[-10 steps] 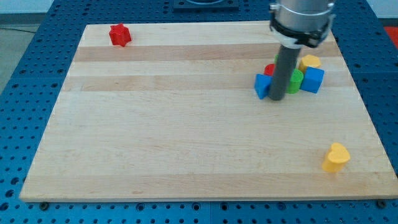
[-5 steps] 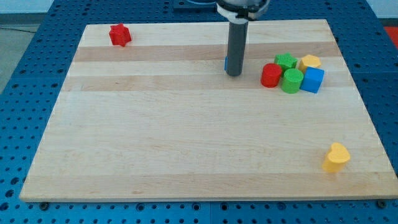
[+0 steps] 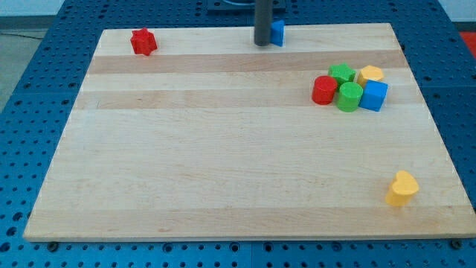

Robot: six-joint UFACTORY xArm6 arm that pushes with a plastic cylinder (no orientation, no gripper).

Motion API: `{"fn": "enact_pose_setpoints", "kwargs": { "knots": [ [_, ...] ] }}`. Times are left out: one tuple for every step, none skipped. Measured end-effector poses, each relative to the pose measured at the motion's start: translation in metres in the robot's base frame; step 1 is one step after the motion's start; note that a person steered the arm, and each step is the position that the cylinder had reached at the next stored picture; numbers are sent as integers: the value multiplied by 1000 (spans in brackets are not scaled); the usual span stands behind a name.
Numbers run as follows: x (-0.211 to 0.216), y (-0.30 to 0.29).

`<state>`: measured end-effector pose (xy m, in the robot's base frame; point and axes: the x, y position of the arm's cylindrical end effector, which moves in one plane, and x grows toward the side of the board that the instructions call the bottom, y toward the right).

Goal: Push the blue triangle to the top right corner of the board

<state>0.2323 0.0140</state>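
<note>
The blue triangle lies at the top edge of the wooden board, a little right of the middle. My dark rod stands upright right against its left side. My tip touches the board at the block's lower left. The rod hides part of the block's left edge.
A cluster at the right holds a red cylinder, two green blocks, a yellow block and a blue cube. A red star-shaped block sits top left. A yellow heart sits bottom right.
My tip has moved up and left, from beside the cluster to the board's top edge. The blue triangle has travelled with it, away from the cluster to the top edge.
</note>
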Motion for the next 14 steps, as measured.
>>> {"fn": "enact_pose_setpoints", "kwargs": {
  "knots": [
    [-13,-12],
    [-20,23],
    [-21,48],
    [-18,62],
    [-9,44],
    [-7,52],
    [-7,80],
    [-7,107],
    [-7,140],
    [-7,165],
    [-7,169],
    [-7,168],
    [-7,168],
    [-7,166]
  ]
}}
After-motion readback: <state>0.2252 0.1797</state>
